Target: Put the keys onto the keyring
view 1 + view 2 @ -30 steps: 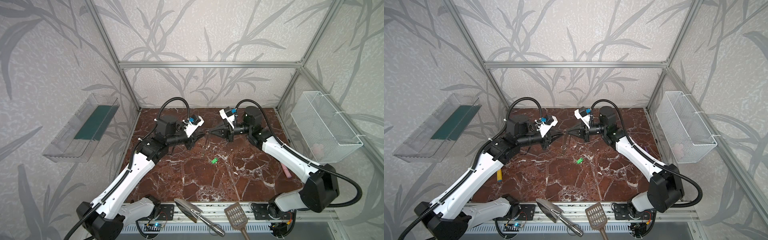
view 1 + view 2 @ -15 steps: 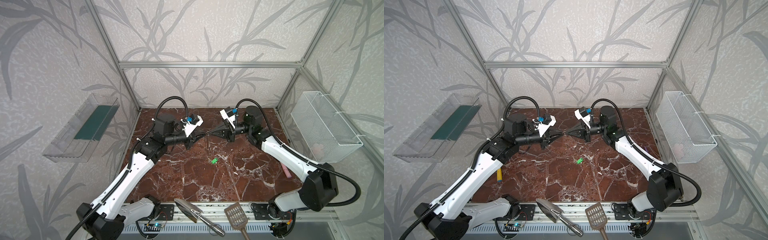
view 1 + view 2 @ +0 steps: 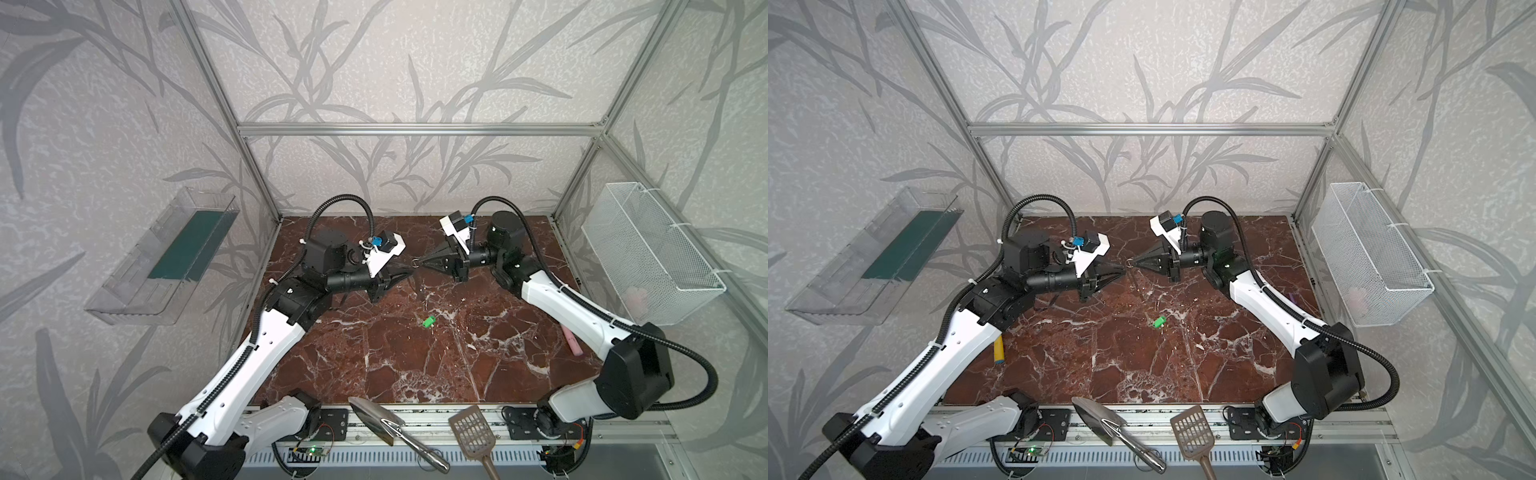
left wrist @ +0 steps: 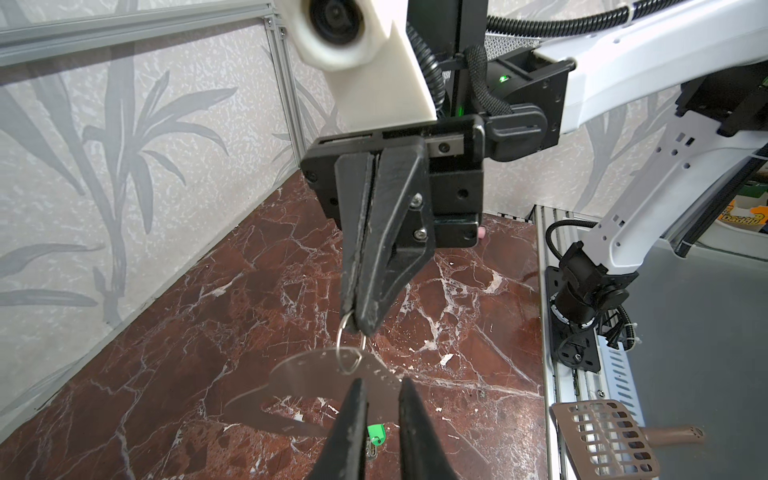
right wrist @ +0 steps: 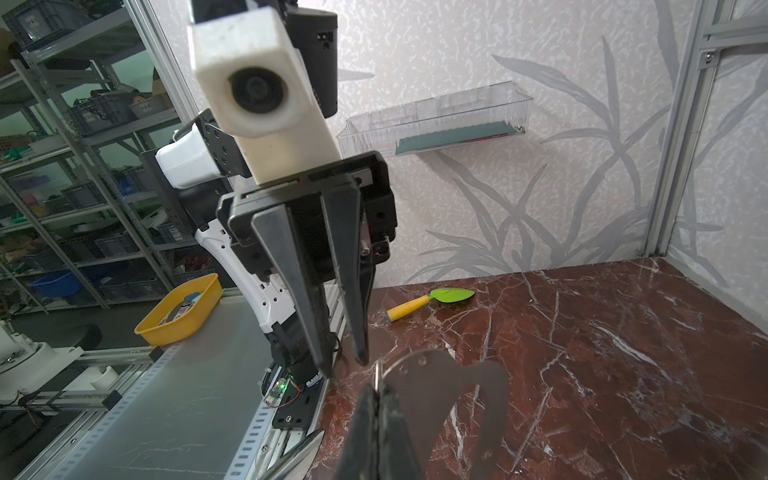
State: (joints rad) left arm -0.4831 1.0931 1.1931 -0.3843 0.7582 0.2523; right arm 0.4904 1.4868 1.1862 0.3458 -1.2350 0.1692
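Green-headed key (image 3: pixel 429 321) lies loose near the middle of the marble bench (image 3: pixel 374 365), well apart from both claws, with bare stone all round it. Over the far half, the right claw (image 3: pixel 419 261) is clamped on the keyring (image 4: pixel 351 332). The left claw (image 3: pixel 409 274) points at it from just beside, fingers slightly apart and empty. In both top views the ring is a speck. The left wrist view shows a flat metal tag (image 4: pixel 328 374) hanging from it. The right wrist view shows a leaf-shaped scoop (image 5: pixel 451 295) by the bench's left edge.
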